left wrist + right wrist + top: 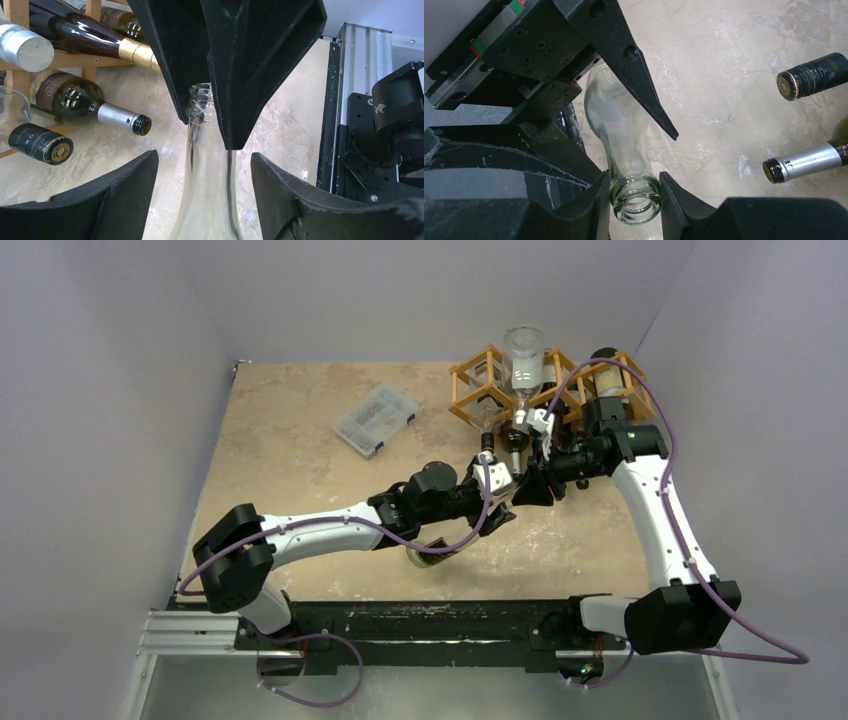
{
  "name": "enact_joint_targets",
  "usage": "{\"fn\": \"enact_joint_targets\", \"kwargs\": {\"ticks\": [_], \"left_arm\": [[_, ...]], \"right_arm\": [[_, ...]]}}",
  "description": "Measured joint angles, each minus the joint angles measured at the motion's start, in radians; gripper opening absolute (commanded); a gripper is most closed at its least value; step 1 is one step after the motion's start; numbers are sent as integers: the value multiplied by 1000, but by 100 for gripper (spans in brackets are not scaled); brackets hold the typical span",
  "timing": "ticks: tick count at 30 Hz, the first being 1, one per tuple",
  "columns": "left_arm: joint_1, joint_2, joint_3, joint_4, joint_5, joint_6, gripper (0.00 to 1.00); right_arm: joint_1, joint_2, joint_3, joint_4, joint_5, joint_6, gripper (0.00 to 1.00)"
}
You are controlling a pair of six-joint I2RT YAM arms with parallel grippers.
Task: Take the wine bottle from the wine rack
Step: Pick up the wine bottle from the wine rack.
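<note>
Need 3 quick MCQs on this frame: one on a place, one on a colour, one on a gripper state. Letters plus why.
1. Where is the plastic box?
A) on the table, left of the rack
B) inside the rack
C) on top of the rack

2. The held bottle is:
A) dark green
B) clear
C) brown

3. The right gripper is:
A) open over the table
B) shut on a rack rod
C) shut on the bottle's neck

1 A: the top view shows the box lying apart from the rack, to its left.
2 B: the table shows through the glass.
3 C: its fingers press both sides of the neck just under the lip.
</note>
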Motion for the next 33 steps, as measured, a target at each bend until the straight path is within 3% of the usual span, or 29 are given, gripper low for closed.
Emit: {"fn": "enact_joint_targets", "kwargs": {"ticks": [6,7,10,11,16,19,24,33], "left_arm": [[-1,13,1,8,-7,18,45],[-1,17,3,5,-5,22,39],[-8,23,13,-8,1,29,6],[-10,23,16,-12,2,33,0],[-10,23,23,-26,5,37,0],[-10,11,11,-24,2,37,0],[-9,-58,-56,-18,-14,36,0],[2,-212,-164,-8,-53,12,0]], "right_arm": [[0,0,0,-3,-12,-5,0],[0,0,0,-3,-14,-8,0],[0,0,2,-3,-16,-11,1],[0,0,2,-5,-16,-10,8],[0,0,3,-12,-22,-22,66],[0,0,11,-37,-72,-24,86],[1,4,62,-76,-156,-38,96],[-6,3,168,-107,-217,-40,97]]}}
